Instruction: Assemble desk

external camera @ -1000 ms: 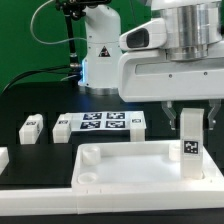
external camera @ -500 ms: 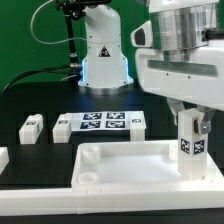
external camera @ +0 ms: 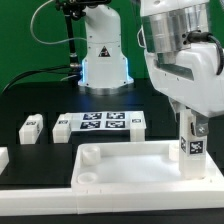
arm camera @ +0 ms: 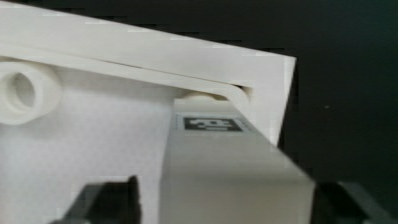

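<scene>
The white tabletop (external camera: 120,165) lies tray-side up at the front. A white square leg (external camera: 190,150) with a small tag stands upright in its corner socket on the exterior view's right. My gripper (external camera: 190,124) is open around the upper part of this leg, one finger on each side. In the wrist view the leg (arm camera: 228,160) runs from between my fingers (arm camera: 111,203) into the corner of the tabletop (arm camera: 98,150). My gripper (arm camera: 222,212) has let go of it there. Another round socket (arm camera: 22,90) is empty.
Two loose legs (external camera: 32,126) (external camera: 62,127) lie on the black table at the left. The marker board (external camera: 100,122) lies behind the tabletop, with another leg (external camera: 138,122) at its right end. A white piece (external camera: 3,158) sits at the far left edge.
The arm's wrist and body have swung toward the exterior view's right and turned. The leg has stayed upright in the corner socket, now released.
</scene>
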`<state>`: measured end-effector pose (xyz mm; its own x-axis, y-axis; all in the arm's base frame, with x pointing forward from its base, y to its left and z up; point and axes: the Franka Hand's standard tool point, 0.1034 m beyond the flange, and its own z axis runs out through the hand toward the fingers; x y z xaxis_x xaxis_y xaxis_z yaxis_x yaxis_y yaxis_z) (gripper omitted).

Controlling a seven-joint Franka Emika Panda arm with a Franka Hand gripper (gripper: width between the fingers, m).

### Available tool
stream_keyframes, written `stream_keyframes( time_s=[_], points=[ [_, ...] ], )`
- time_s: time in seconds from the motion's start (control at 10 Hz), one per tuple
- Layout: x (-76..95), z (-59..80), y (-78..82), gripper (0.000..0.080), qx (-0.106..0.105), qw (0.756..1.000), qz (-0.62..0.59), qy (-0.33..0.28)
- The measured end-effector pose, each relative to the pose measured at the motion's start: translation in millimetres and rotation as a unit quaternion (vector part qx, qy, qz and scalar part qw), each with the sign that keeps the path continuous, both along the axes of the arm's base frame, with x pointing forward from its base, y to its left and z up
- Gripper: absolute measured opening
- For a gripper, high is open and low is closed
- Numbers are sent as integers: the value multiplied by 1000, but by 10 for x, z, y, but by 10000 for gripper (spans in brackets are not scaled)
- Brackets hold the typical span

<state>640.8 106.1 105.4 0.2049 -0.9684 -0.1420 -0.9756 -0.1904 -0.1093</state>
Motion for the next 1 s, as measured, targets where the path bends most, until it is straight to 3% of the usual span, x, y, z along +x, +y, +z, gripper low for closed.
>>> stream_keyframes(
  time_s=[0.1,0.3,0.6,0.7,0.9,1.0],
  points=[
    [0,7,4,601,-9,996,85,-12],
    [6,15,28,639,-24,962,268,-41],
    [2,6,20,648,-30,935,348,-53],
    [-3,3,17,649,-40,908,412,-60],
    [-1,1,-22,649,-68,810,578,-73],
    [1,1,-32,649,-71,786,609,-76]
  ],
)
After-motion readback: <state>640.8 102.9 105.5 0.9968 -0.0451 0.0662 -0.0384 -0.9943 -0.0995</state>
